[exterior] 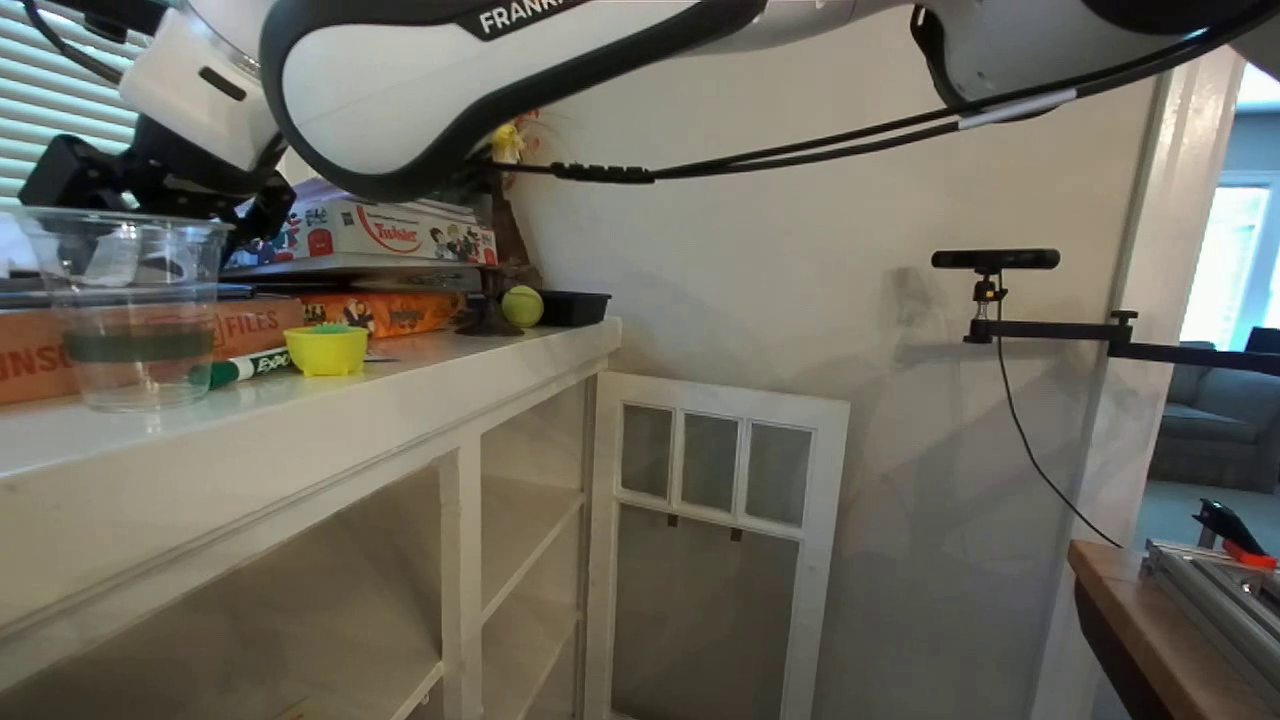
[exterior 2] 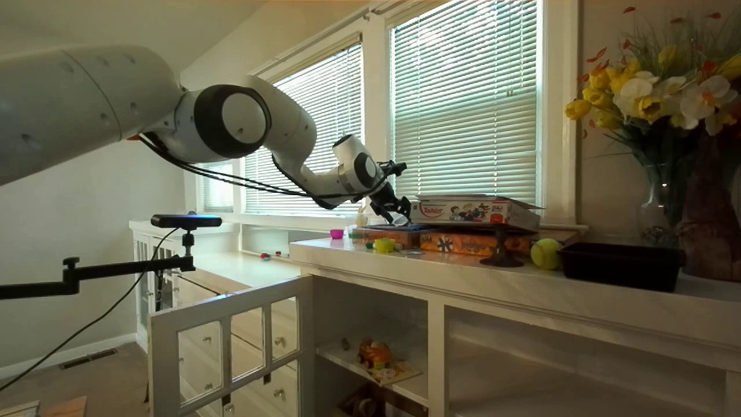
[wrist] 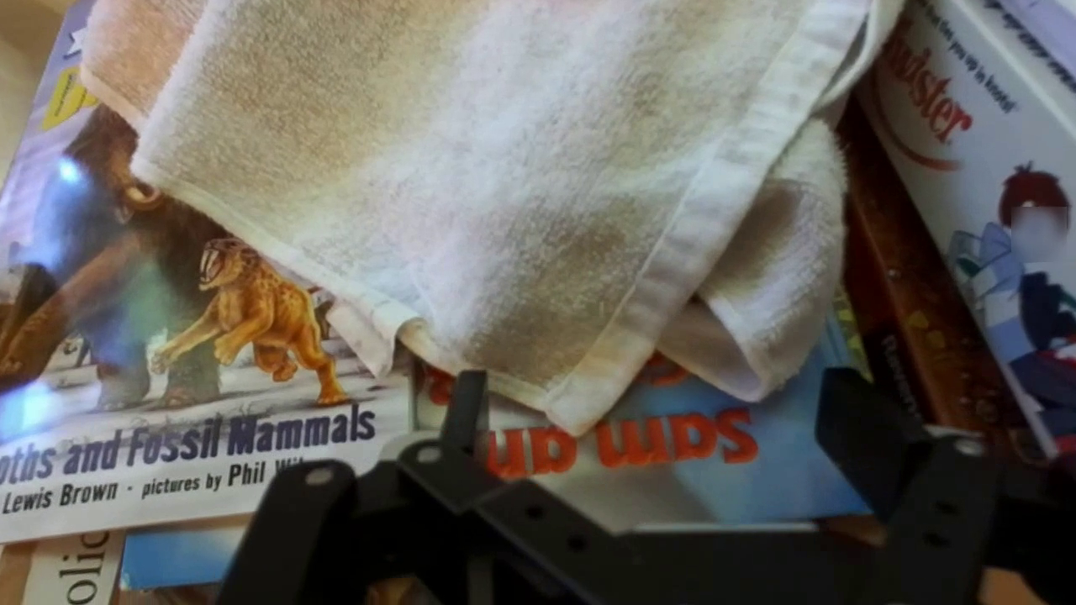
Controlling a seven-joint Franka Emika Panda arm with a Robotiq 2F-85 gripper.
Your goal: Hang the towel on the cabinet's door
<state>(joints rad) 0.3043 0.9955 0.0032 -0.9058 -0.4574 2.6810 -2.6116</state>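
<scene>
The towel (wrist: 471,185), a beige, nubbly cloth with a pale hem, lies folded over some books in the wrist view. A whitish bit of the towel (exterior 2: 399,220) shows below the fingers in an exterior view. My gripper (wrist: 656,412) stands open, fingers wide apart, gripping nothing. One towel corner points into the gap between the fingertips; how far beneath them it lies I cannot tell. In an exterior view the gripper (exterior 2: 400,209) is low over the stacked boxes. The cabinet's door (exterior: 825,500) hangs open at the counter's end; its top edge and panes also show on the door (exterior 2: 165,347).
A Twister box (exterior 2: 474,211) stands close beside the gripper. On the counter (exterior: 500,375) are a clear cup (exterior: 140,300), a yellow bowl (exterior: 325,352), a tennis ball (exterior 2: 546,253) and a black tray (exterior 2: 622,266). A camera on a bracket (exterior: 995,260) juts out near the door.
</scene>
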